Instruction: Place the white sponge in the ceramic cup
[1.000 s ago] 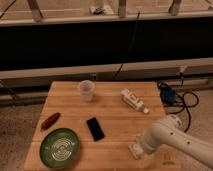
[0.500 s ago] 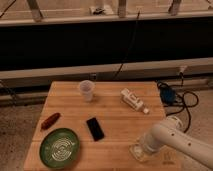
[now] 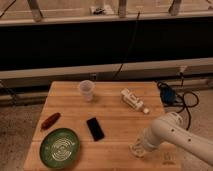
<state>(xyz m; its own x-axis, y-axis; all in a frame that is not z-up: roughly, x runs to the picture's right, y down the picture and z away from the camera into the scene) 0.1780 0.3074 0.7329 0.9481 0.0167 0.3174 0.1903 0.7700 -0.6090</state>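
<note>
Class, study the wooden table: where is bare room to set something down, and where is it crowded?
Bare: the middle of the table, between ceramic cup, white bottle and black phone; also the back-left corner beside the cup. Crowded: front-left, with green plate and reddish object; front-right, where the claw is shut on the white sponge.

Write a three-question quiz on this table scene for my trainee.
1. True or false: the ceramic cup stands on the green plate.
2. Where is the hand? A) above the cup B) low at the table front right, at the white sponge C) off the table
3. Fill in: the black phone lies just right of the ___.
Key: 1 false; 2 B; 3 plate.
</note>
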